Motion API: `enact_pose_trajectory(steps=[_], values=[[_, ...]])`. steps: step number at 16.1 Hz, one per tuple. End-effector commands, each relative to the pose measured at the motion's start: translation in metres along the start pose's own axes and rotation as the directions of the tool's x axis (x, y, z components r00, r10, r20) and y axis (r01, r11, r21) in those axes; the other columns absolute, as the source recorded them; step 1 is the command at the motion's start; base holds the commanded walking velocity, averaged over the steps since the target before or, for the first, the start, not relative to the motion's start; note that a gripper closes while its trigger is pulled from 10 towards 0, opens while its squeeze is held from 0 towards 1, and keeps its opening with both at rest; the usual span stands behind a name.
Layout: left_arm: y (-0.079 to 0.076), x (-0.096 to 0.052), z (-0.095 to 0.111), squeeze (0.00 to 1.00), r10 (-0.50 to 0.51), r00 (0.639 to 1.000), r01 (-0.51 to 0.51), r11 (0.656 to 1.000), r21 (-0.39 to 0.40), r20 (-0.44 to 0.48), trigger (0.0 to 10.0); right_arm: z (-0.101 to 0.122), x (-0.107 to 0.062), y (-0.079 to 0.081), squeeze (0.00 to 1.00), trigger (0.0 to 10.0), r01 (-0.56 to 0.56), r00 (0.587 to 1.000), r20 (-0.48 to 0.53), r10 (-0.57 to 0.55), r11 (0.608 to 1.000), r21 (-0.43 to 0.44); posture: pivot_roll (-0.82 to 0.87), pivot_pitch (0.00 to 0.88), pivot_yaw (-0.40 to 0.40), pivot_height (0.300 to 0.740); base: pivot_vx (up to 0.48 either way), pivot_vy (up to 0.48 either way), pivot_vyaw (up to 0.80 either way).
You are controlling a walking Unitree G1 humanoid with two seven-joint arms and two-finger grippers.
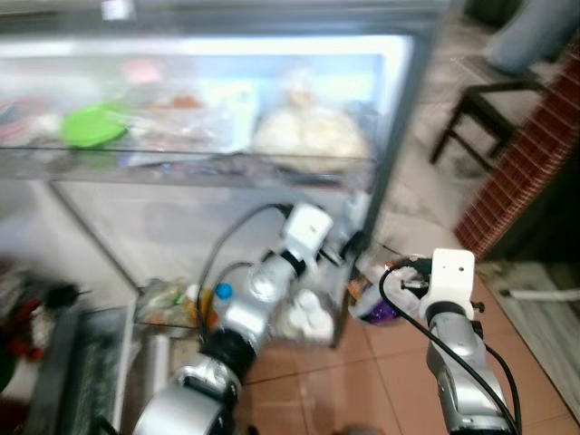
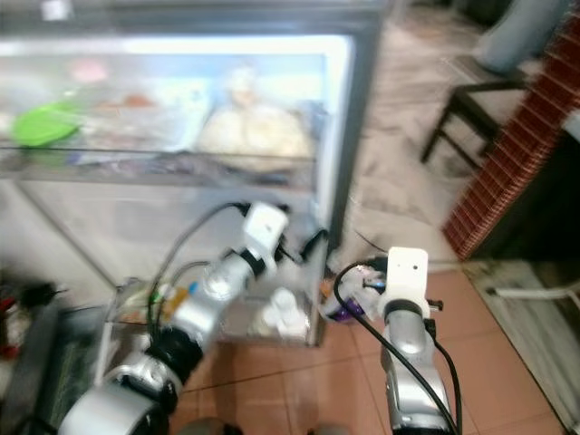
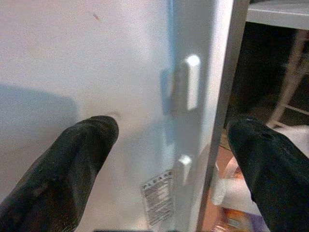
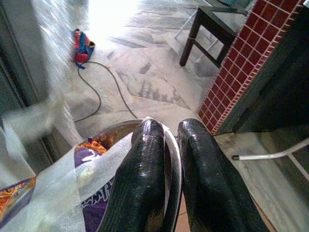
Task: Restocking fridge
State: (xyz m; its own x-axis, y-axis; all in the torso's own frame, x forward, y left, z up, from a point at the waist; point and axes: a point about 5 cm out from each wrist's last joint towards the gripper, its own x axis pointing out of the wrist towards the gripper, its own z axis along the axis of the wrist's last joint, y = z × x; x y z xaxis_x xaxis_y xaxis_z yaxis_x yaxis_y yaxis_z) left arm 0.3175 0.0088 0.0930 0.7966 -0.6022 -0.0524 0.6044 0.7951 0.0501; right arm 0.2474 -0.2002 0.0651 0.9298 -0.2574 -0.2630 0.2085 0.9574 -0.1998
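The fridge [image 1: 399, 136] stands open before me, its lit shelf [image 1: 181, 163] blurred. My left gripper [image 1: 349, 245] reaches low toward the fridge's right side wall [image 3: 96, 63]. In the left wrist view its fingers [image 3: 72, 154] are spread wide and open, with nothing between them. My right gripper [image 1: 399, 272] is beside the fridge's lower right corner. It is shut on the rim of a metal bowl [image 4: 171, 145] covered in plastic wrap, with purple and orange contents [image 1: 376, 304].
On the shelf sit a green-lidded container [image 1: 91, 125] and a pale bag [image 1: 308, 131]. White bottles [image 1: 308, 313] stand in the bottom compartment. A dark chair [image 1: 480, 113] and a red brick wall [image 1: 526, 154] are to the right. A cable [image 4: 96, 92] lies on the tiled floor.
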Motion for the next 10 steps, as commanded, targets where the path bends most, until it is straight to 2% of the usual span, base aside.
enact_pose_trajectory(steps=[1, 3, 4, 7, 9, 10], values=[[-0.006, 0.012, 0.016, 0.0, 0.013, 0.999, -0.013, 1.0, 0.013, 0.033, 10.0, 0.008, -0.001, -0.001, 0.0, 10.0, -0.041, 0.999, 0.033, 0.041, 0.999, 0.016, -0.02, 0.0, 0.024, 0.74, 0.0, 0.0, 0.0], [-0.001, 0.012, 0.014, 0.0, 0.054, 0.998, -0.055, 0.998, 0.038, 0.023, 10.0, 0.01, -0.003, 0.009, 0.0, 10.0, -0.145, 0.989, 0.043, 0.142, 0.988, 0.056, -0.02, 0.0, 0.026, 0.74, 0.0, 0.0, 0.0], [0.004, 0.01, 0.013, 0.0, 0.096, 0.995, -0.097, 0.994, 0.049, 0.022, 10.0, 0.013, -0.006, 0.018, 0.0, 10.0, -0.231, 0.972, 0.06, 0.227, 0.969, 0.088, -0.02, 0.0, 0.026, 0.74, 0.0, 0.0, 0.0], [0.018, 0.0, 0.008, 0.0, 0.175, 0.984, -0.176, 0.982, 0.065, 0.029, 10.0, 0.022, -0.007, 0.026, 0.0, 10.0, -0.333, 0.94, 0.112, 0.323, 0.939, 0.082, -0.01, 0.0, 0.024, 0.74, 0.0, 0.0, 0.0], [0.03, -0.009, 0.003, 0.0, 0.24, 0.97, -0.241, 0.968, 0.076, 0.025, 10.0, 0.029, -0.009, 0.035, 0.0, 10.0, -0.43, 0.897, 0.15, 0.417, 0.9, 0.071, 0.0, 0.0, 0.019, 0.74, 0.0, 0.0, 0.0], [0.037, -0.016, 0.001, 0.0, 0.275, 0.961, -0.277, 0.958, 0.078, 0.028, 10.0, 0.035, -0.011, 0.043, 0.0, 10.0, -0.501, 0.856, 0.183, 0.484, 0.863, 0.063, 0.0, 0.0, 0.015, 0.74, 0.0, 0.0, 0.0]])
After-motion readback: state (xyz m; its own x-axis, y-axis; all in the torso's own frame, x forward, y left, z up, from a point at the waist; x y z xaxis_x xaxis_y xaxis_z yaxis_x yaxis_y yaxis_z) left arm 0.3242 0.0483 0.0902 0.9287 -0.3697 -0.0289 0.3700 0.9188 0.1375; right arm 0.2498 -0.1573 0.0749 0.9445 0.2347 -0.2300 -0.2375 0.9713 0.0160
